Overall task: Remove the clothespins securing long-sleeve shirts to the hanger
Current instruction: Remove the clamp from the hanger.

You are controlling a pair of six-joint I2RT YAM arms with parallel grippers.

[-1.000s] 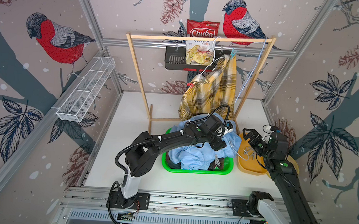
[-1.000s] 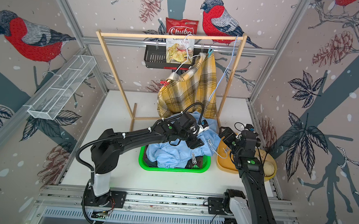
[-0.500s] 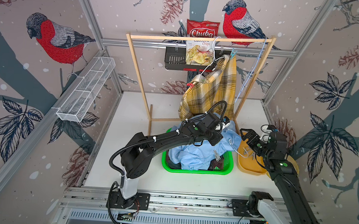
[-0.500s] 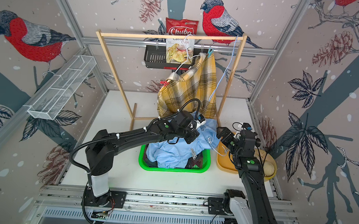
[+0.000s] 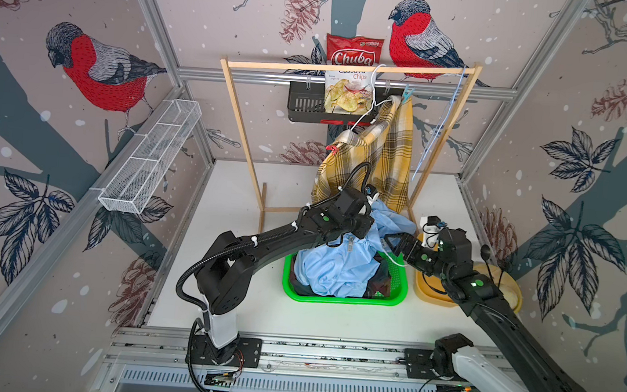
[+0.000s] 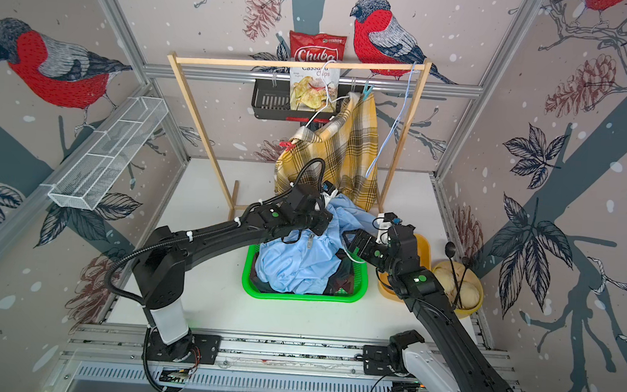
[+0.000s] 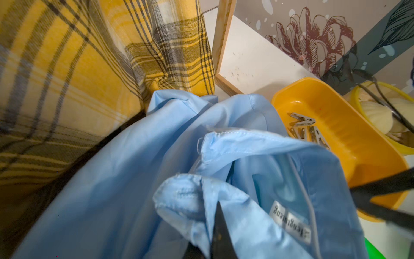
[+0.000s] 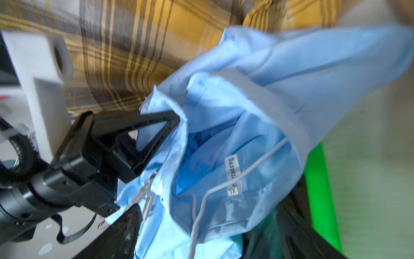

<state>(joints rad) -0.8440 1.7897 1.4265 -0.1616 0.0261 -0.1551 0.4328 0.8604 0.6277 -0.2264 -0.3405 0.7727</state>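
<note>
In both top views the left gripper (image 5: 364,224) has snapped shut within the last second on a fold of the light blue shirt (image 5: 336,271). The shirt now rises bunched out of the green basket (image 5: 342,302), and a clear clothespin (image 5: 350,242) clings to the cloth just below the grip. The right gripper (image 5: 390,243), jaws wide and empty, has edged in from the orange tray (image 5: 426,288) toward that pin. Behind them the yellow plaid shirt (image 5: 381,160) hangs on the rack, with a red clothespin (image 5: 331,148) and a light blue clothespin (image 5: 408,93) on it.

The left wrist view shows blue collar cloth pinched at a dark finger (image 7: 220,228). Loose grey clothespins (image 7: 303,122) lie in the tray beyond.

In the right wrist view the left claw's triangular fingers (image 8: 143,117) nip the shirt's edge. The clear pin dangles beneath them, and a white wire hanger (image 8: 257,163) runs inside the collar. To my eye the shirt is now held up so that the free claw can pluck the pin.
</note>
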